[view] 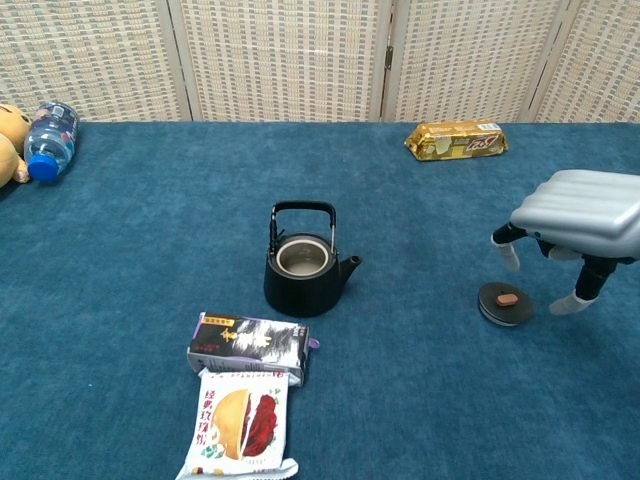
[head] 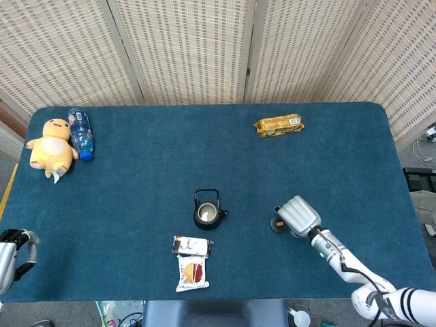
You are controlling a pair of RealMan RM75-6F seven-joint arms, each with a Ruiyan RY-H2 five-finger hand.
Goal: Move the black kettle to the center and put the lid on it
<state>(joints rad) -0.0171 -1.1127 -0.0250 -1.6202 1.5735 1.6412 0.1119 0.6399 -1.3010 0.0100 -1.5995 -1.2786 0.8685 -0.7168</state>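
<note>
The black kettle [head: 207,210] [view: 304,267] stands upright near the table's middle, lidless, handle raised, spout pointing right. Its flat black lid [view: 504,303] with a reddish knob lies on the cloth to the kettle's right; in the head view most of it shows beside my hand. My right hand [head: 298,216] [view: 577,222] hovers palm down just above and right of the lid, fingers [view: 508,252] hanging apart, holding nothing. My left hand [head: 15,246] sits at the table's front left corner, fingers curled, nothing in it.
Two snack packs [head: 191,261] [view: 245,387] lie just in front of the kettle. A gold biscuit pack [head: 278,125] [view: 456,139] is at the back right. A yellow plush toy [head: 50,146] and a water bottle [head: 81,133] [view: 46,137] lie at the back left.
</note>
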